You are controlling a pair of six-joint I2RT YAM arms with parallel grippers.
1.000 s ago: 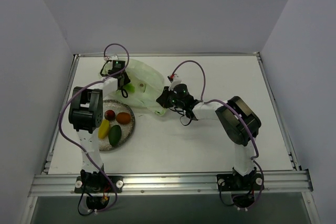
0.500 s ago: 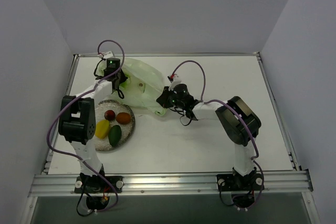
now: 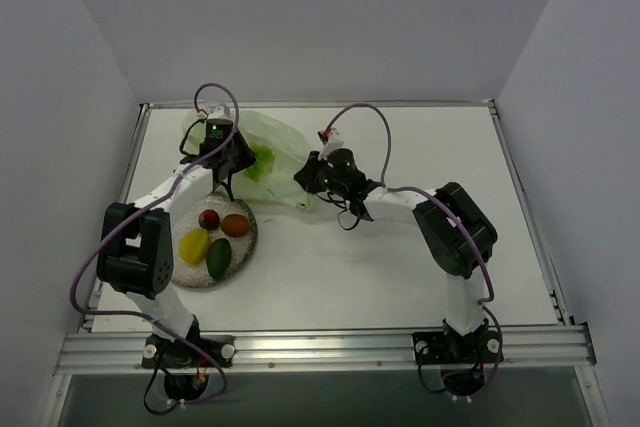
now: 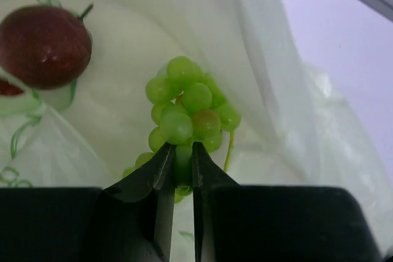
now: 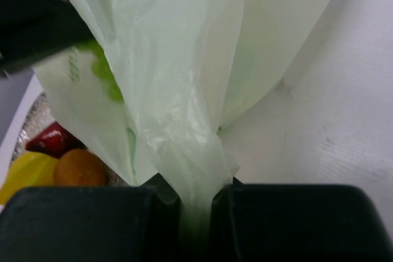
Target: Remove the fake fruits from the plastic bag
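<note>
The pale green plastic bag (image 3: 283, 143) lies at the table's back left. My left gripper (image 3: 232, 163) reaches into its mouth and is shut on a light green grape bunch (image 4: 187, 105), also seen from above (image 3: 262, 159). A maroon fruit (image 4: 44, 46) rests in the bag's film to the left of the grapes. My right gripper (image 3: 305, 183) is shut on a bunched corner of the bag (image 5: 184, 59), held a little off the table. Dark red (image 3: 209, 218), orange (image 3: 235, 224), yellow (image 3: 194, 244) and dark green (image 3: 219, 258) fruits lie on the plate.
The grey speckled plate (image 3: 250, 238) sits front left of the bag, just below my left gripper. It shows in the right wrist view with the red (image 5: 52, 139), orange (image 5: 80, 169) and yellow (image 5: 21, 173) fruits. White walls enclose the table.
My left gripper has swung a little right and forward over the bag's mouth, and the grape bunch now shows at its tips. My right gripper has pulled the bag corner slightly back and left.
</note>
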